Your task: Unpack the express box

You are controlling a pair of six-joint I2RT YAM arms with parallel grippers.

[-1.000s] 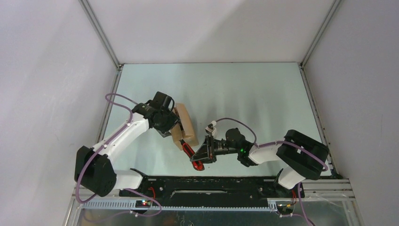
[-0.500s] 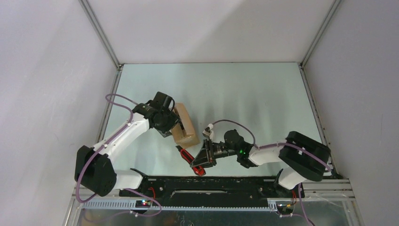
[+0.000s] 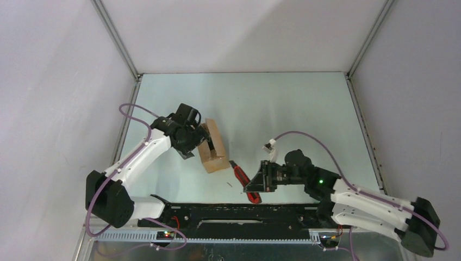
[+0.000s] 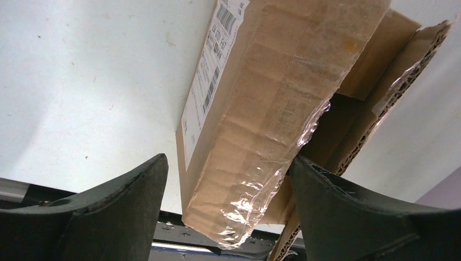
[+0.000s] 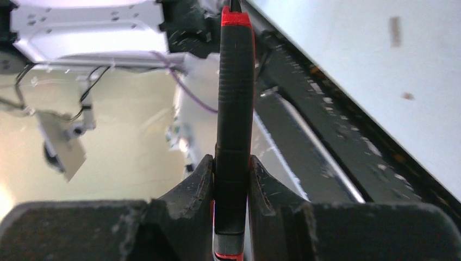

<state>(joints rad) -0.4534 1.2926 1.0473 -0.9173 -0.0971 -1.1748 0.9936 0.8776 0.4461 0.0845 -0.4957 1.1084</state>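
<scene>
The express box (image 3: 213, 148) is a small brown carton standing on the table left of centre. In the left wrist view the express box (image 4: 261, 109) shows a white shipping label (image 4: 209, 81), cut clear tape hanging off one edge and a flap (image 4: 391, 65) lifted at the right. My left gripper (image 3: 194, 142) straddles it, and my left gripper (image 4: 228, 160) is open, with a gap between the left finger and the cardboard. My right gripper (image 3: 260, 182) is shut on a red-handled knife (image 3: 239, 173), to the right of the box and apart from it. The knife (image 5: 235, 81) runs straight out between my right gripper's (image 5: 231, 163) fingers.
A black base rail (image 3: 244, 209) runs along the near edge, just below the knife. Grey walls and metal frame posts (image 3: 130, 65) enclose the pale table (image 3: 282, 109). Purple cables loop over both arms.
My right arm has drawn back to the right with the knife, away from the box. My left gripper's jaws have spread wider and released the carton.
</scene>
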